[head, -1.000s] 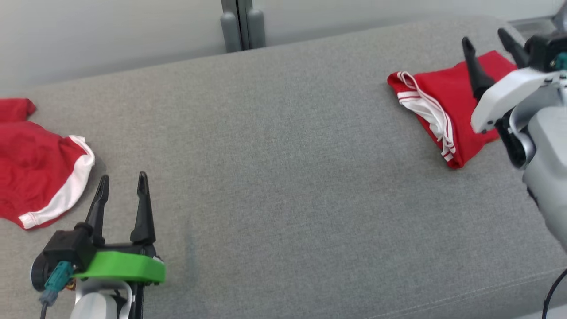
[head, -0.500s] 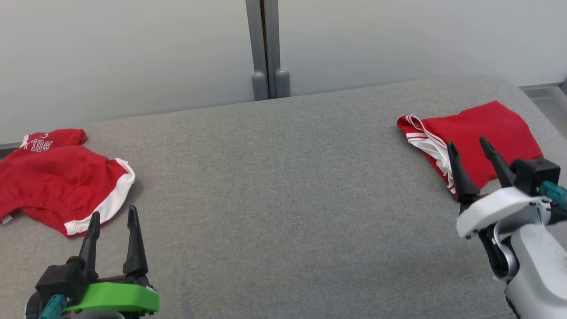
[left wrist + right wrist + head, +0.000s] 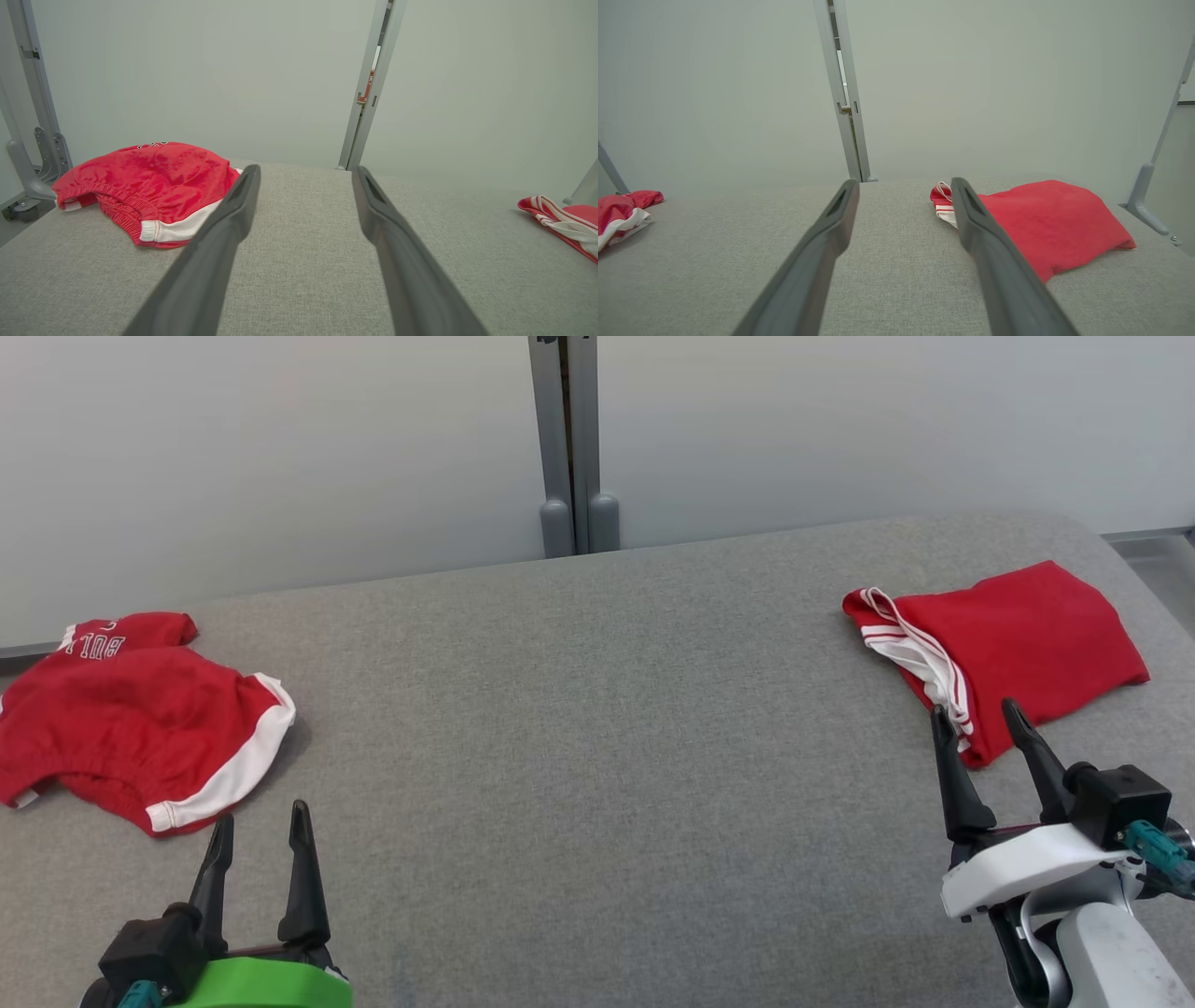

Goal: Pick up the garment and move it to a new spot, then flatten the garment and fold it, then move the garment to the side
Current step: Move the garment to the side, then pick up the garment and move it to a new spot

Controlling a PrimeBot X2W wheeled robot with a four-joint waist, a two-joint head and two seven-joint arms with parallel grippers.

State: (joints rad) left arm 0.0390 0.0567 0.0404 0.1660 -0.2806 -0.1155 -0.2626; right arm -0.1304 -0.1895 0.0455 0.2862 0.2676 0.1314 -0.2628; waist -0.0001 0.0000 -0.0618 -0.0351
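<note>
Judging from the layout, one round looks finished: the folded garment (image 3: 1018, 625) lies flat at the far right of the grey counter (image 3: 597, 737), white-striped hem turned toward the middle. The crumpled garment (image 3: 140, 719) sits bunched at the far left, well apart from it, and is probably the piece to take up now, so the step in hand would be the pick-up.

The left hand (image 3: 260, 814) hovers just short of that heap's near edge with its fingers spread and nothing between them. The right hand (image 3: 974, 707) is likewise spread and empty, its tips by the folded piece's near corner. The next move calls for the left hand to reach forward and left, lower onto a raised fold of cloth (the white band looks easiest) and close.

Compared with a second ago, the right hand has drawn back from over the folded garment to the lower left. The whole head view has also shifted, which is the camera's doing.
</note>
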